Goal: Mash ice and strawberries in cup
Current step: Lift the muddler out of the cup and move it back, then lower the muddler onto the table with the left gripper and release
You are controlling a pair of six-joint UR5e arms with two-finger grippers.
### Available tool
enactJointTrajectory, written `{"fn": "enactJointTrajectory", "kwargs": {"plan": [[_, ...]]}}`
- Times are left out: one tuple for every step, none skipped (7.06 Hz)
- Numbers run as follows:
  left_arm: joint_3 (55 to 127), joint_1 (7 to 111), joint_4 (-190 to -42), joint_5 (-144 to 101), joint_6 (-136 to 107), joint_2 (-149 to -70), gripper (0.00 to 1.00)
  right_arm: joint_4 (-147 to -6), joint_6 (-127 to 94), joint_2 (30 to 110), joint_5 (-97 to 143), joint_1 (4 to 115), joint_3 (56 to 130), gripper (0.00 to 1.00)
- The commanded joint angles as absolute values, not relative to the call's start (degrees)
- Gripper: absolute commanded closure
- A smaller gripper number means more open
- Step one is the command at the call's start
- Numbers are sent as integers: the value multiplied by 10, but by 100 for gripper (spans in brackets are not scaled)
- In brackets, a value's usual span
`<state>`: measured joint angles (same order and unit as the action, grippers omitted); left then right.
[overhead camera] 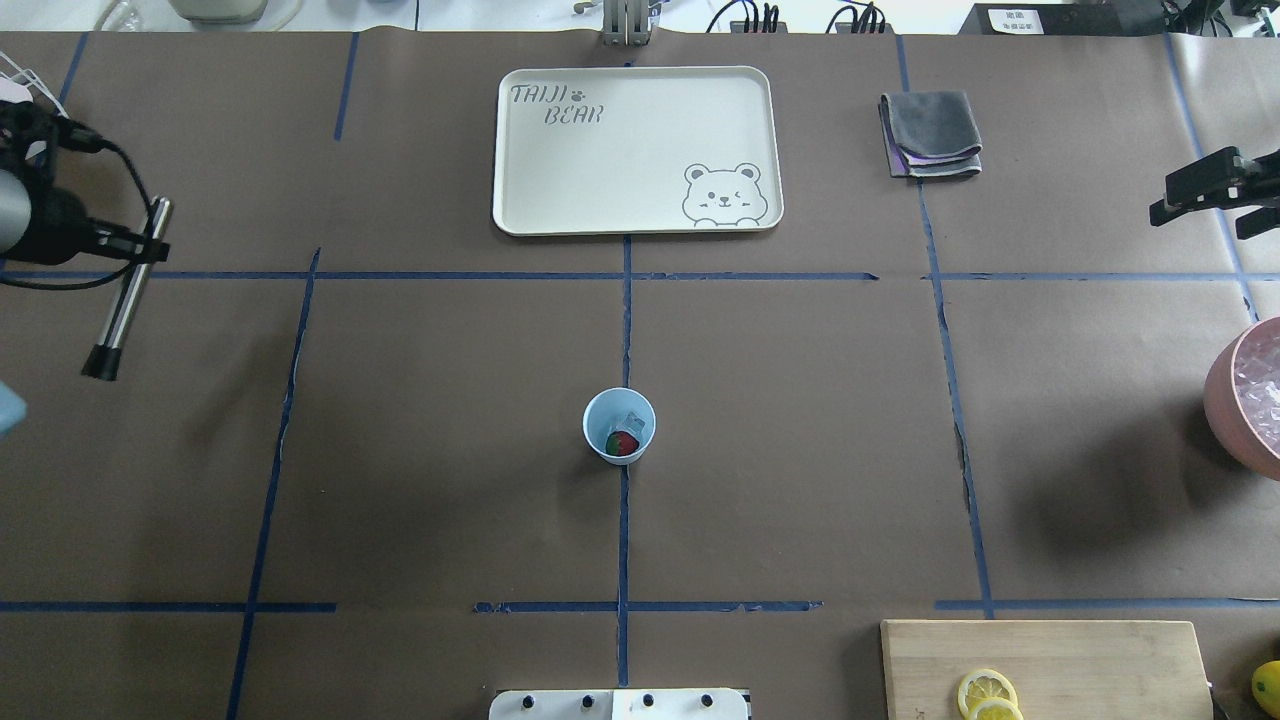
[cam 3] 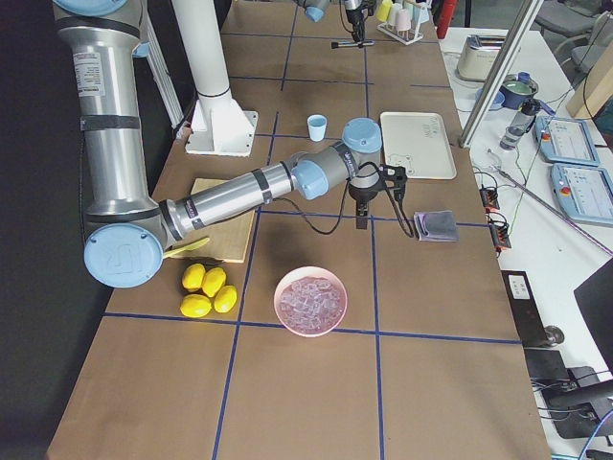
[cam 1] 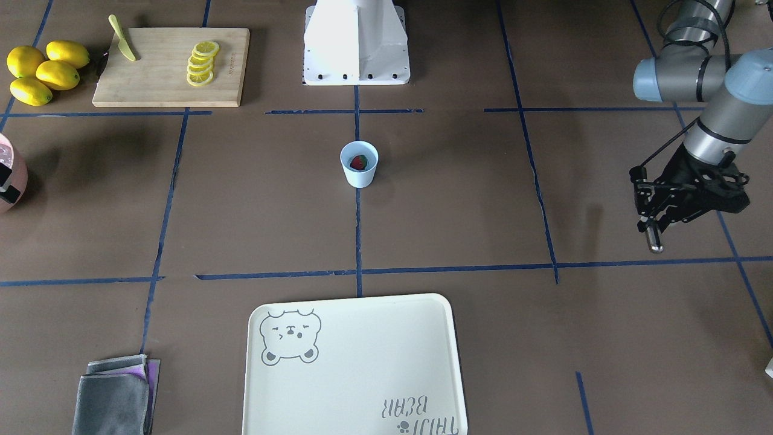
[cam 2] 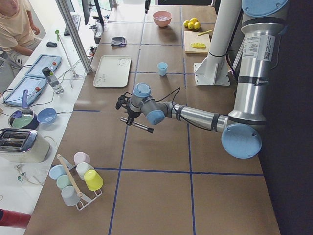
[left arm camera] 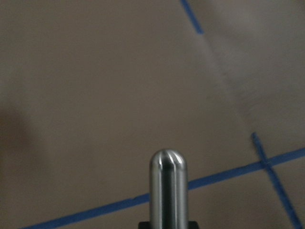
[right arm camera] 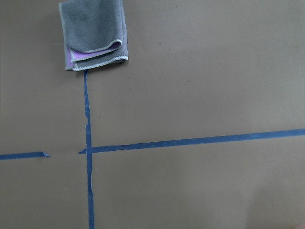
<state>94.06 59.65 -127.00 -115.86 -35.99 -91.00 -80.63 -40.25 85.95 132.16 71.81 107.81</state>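
Note:
The pale-blue cup stands upright at the middle of the table, also in the front view as cup. Inside it lies a red strawberry with a green patch, and a faint clear piece of ice beside it. Far off at the table's left end, my left gripper is shut on a steel rod with a black end, held above the table; the rod's rounded tip shows at the bottom middle of the left wrist view. My right gripper hovers open and holds nothing at the far right edge.
A pink bowl of ice cubes stands at the right edge. A cream bear tray and a folded grey cloth lie at the far side. A cutting board with lemon slices, a knife and whole lemons sits near the robot's base.

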Motion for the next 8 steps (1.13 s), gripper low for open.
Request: {"fn": "enactJointTrajectory", "kwargs": {"plan": [[936, 614, -1212, -1176, -366, -859, 100, -806, -403, 860, 1322, 718, 1075, 1], [924, 614, -1195, -1176, -366, -856, 100, -806, -403, 860, 1321, 718, 1073, 1], [904, 613, -1195, -1178, -366, -858, 100, -806, -403, 859, 1322, 718, 1070, 1], [884, 613, -1196, -1179, -363, -860, 100, -805, -403, 858, 1322, 718, 1066, 1], [881, 612, -1196, -1179, -363, -860, 100, -805, -403, 858, 1322, 718, 1066, 1], [878, 612, -1196, -1179, -362, -861, 100, -805, -403, 857, 1322, 718, 1066, 1], [868, 611, -1202, -1178, -359, -864, 100, -805, -403, 857, 1322, 718, 1067, 1], [864, 610, -1203, -1178, -358, -866, 100, -805, -403, 858, 1322, 718, 1067, 1]]}}
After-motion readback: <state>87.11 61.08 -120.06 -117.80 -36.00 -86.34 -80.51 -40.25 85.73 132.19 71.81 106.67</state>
